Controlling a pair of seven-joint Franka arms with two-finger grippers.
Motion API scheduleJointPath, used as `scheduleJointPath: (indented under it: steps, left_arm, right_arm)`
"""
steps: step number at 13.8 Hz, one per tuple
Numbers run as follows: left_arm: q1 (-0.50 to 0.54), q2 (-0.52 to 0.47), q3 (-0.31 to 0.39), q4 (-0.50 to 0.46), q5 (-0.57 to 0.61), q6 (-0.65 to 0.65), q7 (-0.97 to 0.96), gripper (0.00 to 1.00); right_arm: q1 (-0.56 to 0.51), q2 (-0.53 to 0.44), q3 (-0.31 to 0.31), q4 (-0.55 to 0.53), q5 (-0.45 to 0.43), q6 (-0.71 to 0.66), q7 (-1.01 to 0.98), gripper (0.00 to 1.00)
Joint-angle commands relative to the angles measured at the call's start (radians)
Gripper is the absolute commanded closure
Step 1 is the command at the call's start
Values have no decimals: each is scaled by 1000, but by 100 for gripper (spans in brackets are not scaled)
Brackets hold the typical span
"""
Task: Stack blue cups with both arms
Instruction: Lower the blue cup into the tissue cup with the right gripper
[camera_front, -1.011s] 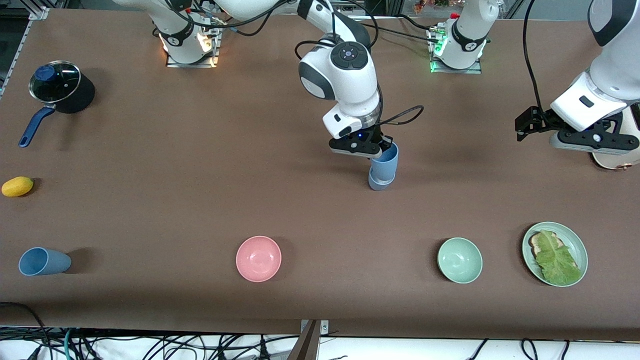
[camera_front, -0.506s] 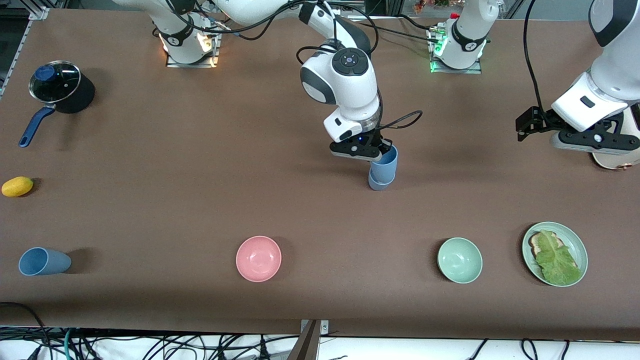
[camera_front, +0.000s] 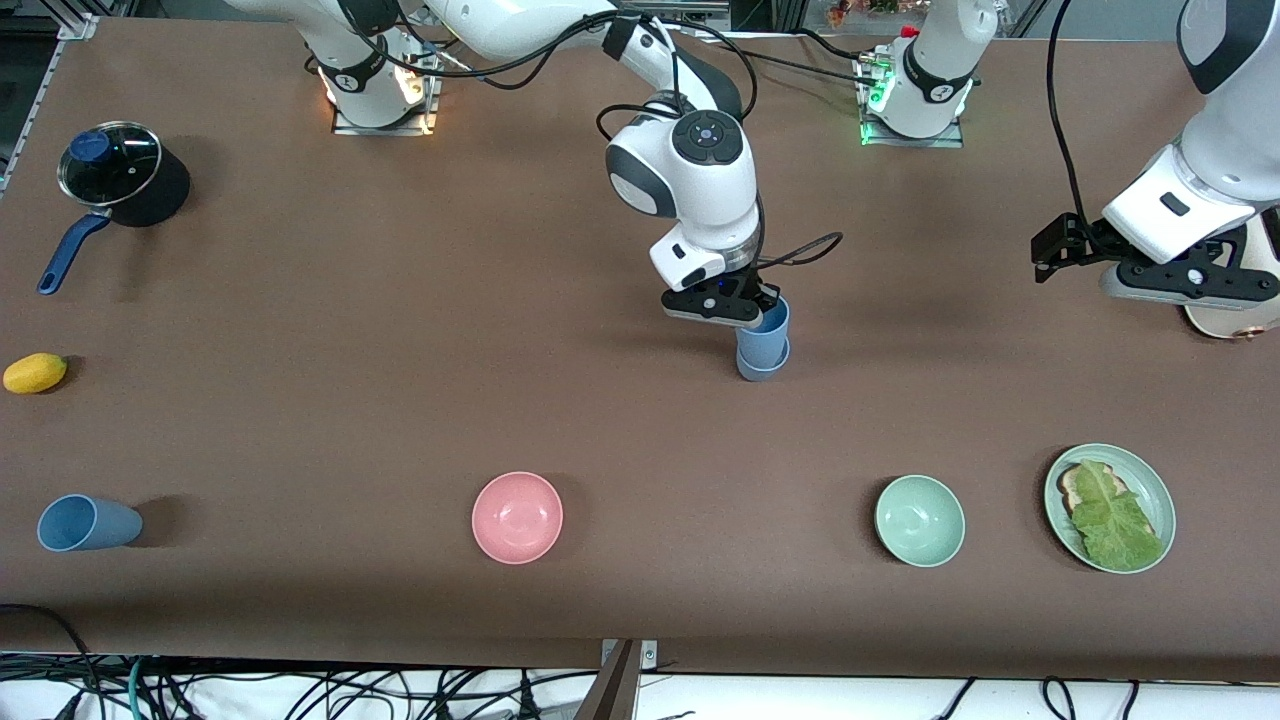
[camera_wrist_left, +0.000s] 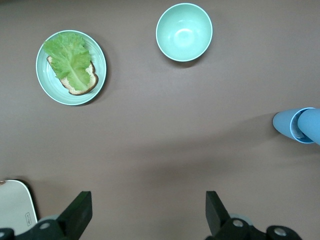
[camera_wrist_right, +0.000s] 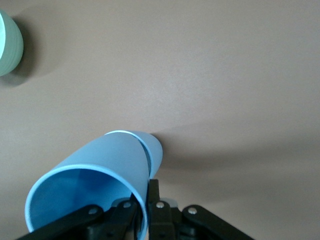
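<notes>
At mid-table, right claw (camera_front: 768, 305) pinches a tapered matte cup (camera_front: 766, 335) nested in another.

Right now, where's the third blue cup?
The lone blue cup lies on its side at the right arm's end of the table, nearer the front camera than the lemon.

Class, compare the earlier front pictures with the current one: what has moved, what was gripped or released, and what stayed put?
The right gripper, shut on the upper blue cup, has pushed it deeper into the lower blue cup standing mid-table. Nothing was newly gripped or released. The left gripper waits open at its end of the table; the third blue cup and both bowls have not moved.
</notes>
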Motion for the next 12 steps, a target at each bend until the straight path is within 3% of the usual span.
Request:
scheduleJointPath:
  steps: [1, 3, 4, 8, 12]
  left_arm:
    - [6, -5, 0, 2, -5, -11, 22, 0]
    - [7, -5, 0, 2, -5, -11, 22, 0]
    - [7, -5, 0, 2, -5, -11, 22, 0]
    - [9, -5, 0, 2, -5, -11, 22, 0]
    - [9, -5, 0, 2, -5, -11, 22, 0]
  right_arm:
    - [4, 18, -1, 41, -18, -13, 19, 96]
    - [4, 18, -2, 41, -18, -13, 19, 69]
    - [4, 17, -2, 41, -18, -13, 19, 63]
    - [2, 3, -5, 44, -13, -51, 16, 51]
    - [-82, -86, -2, 41, -12, -212, -116, 33]
